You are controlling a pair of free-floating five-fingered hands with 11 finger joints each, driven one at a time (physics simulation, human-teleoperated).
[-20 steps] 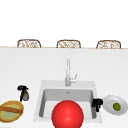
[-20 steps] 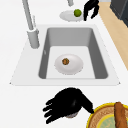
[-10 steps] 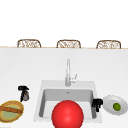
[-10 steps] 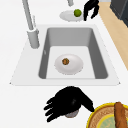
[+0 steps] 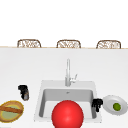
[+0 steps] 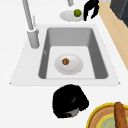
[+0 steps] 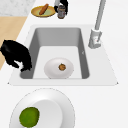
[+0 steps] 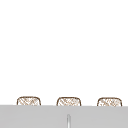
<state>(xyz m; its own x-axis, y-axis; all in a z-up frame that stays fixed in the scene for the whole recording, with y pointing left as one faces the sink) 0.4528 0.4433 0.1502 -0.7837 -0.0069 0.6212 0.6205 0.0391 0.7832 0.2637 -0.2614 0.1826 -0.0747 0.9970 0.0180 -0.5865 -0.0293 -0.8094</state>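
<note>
The left hand (image 5: 23,89) is curled over a small dark jar (image 5: 25,95) standing on the counter just beside the yellow plate (image 5: 7,115) that bears a sausage (image 5: 10,109); the jar looks light, stiff and smooth, so a grasp round its sides should serve best. The right hand (image 5: 97,103) hangs with loosely drooping fingers, holding nothing, at the sink's (image 5: 40,100) right rim, beside a white plate (image 5: 108,102) with a lime (image 5: 116,106). In the basin lies another white plate (image 6: 75,67) bearing a small brown morsel (image 6: 65,61), with the faucet (image 5: 68,72) behind and a red ball (image 5: 67,114) in front.
</note>
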